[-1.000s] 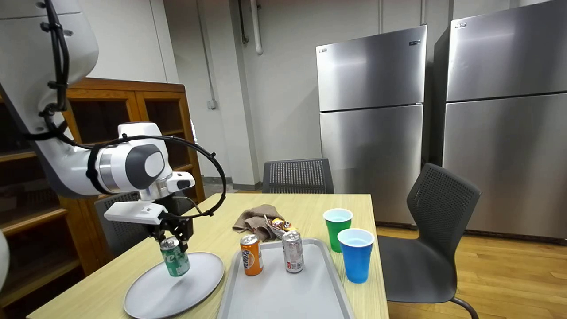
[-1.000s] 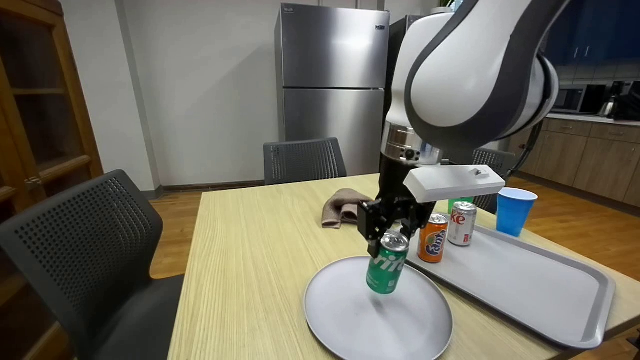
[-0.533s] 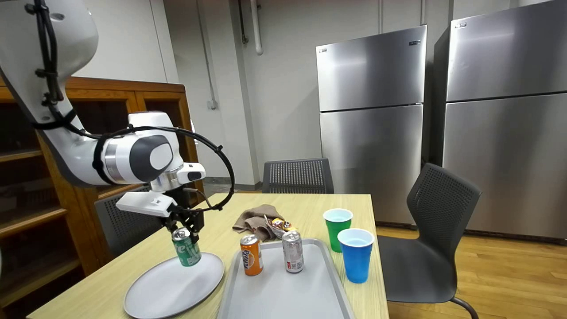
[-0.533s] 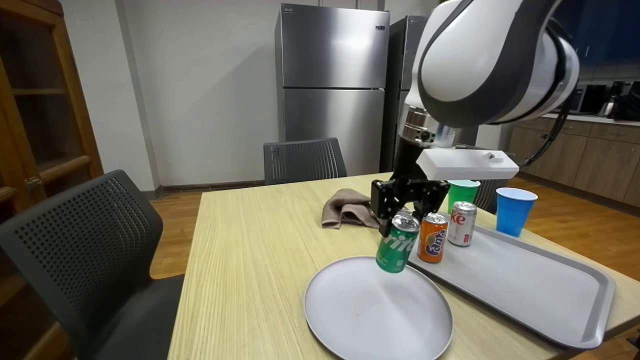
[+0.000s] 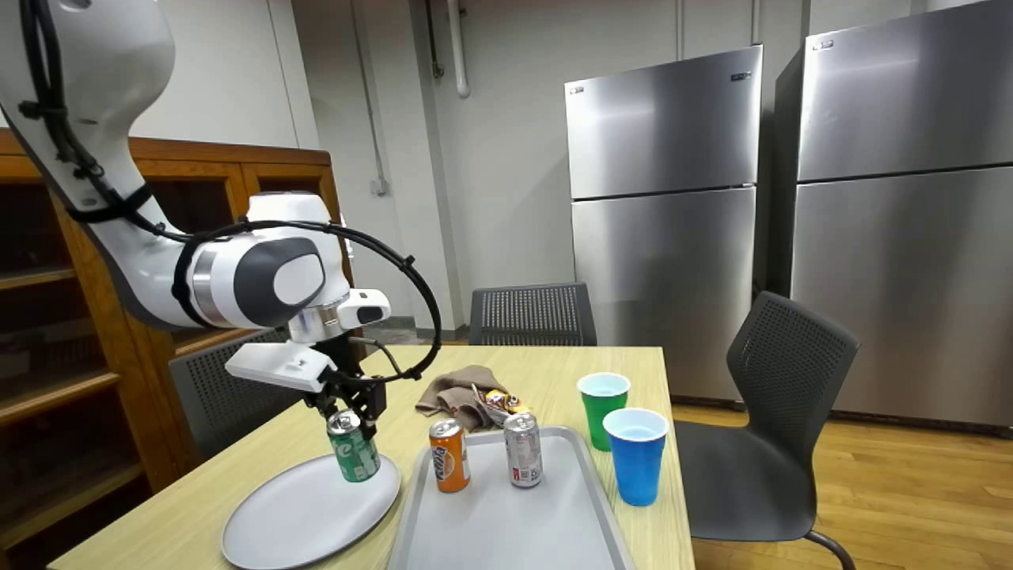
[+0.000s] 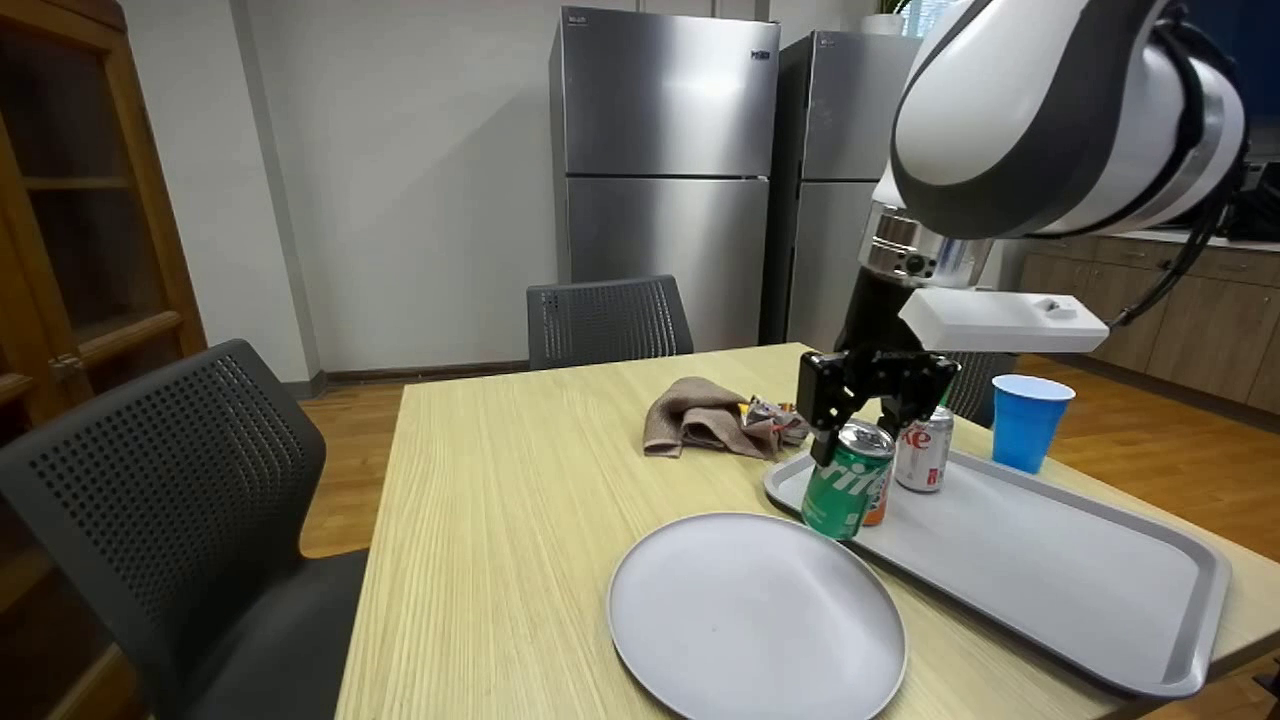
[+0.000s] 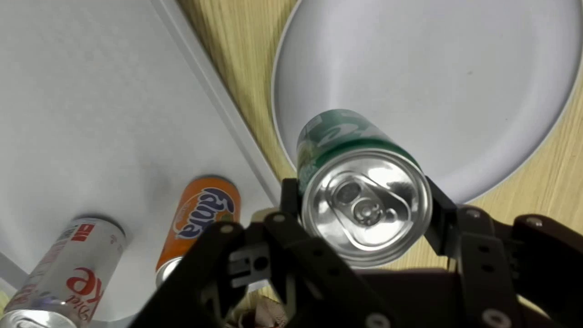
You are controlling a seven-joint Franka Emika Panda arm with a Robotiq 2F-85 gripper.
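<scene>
A green Sprite can [image 7: 350, 141] is gripped near its top by my gripper [image 7: 364, 202], with a finger on either side of it. In both exterior views the can [image 5: 354, 451] hangs slightly tilted, off the table. It is over the grey round plate's [image 5: 309, 514] rim on the side towards the grey tray [image 6: 1060, 570]. On that tray an orange Fanta can [image 5: 449, 459] stands close by, mostly hidden behind the Sprite can in an exterior view. Beside it stands a silver Diet Coke can [image 6: 922, 455].
Past the tray are a blue cup [image 5: 637, 459] and a green cup [image 5: 597, 416]. A brown cloth [image 6: 700, 415] with shiny wrappers [image 5: 500, 404] lies behind the tray's far end. Dark chairs [image 6: 200, 480] surround the wooden table [image 6: 500, 480].
The gripper has carried the Sprite can from above the plate's middle towards the tray and the Fanta can. The grip has stayed the same, and the other things have not moved.
</scene>
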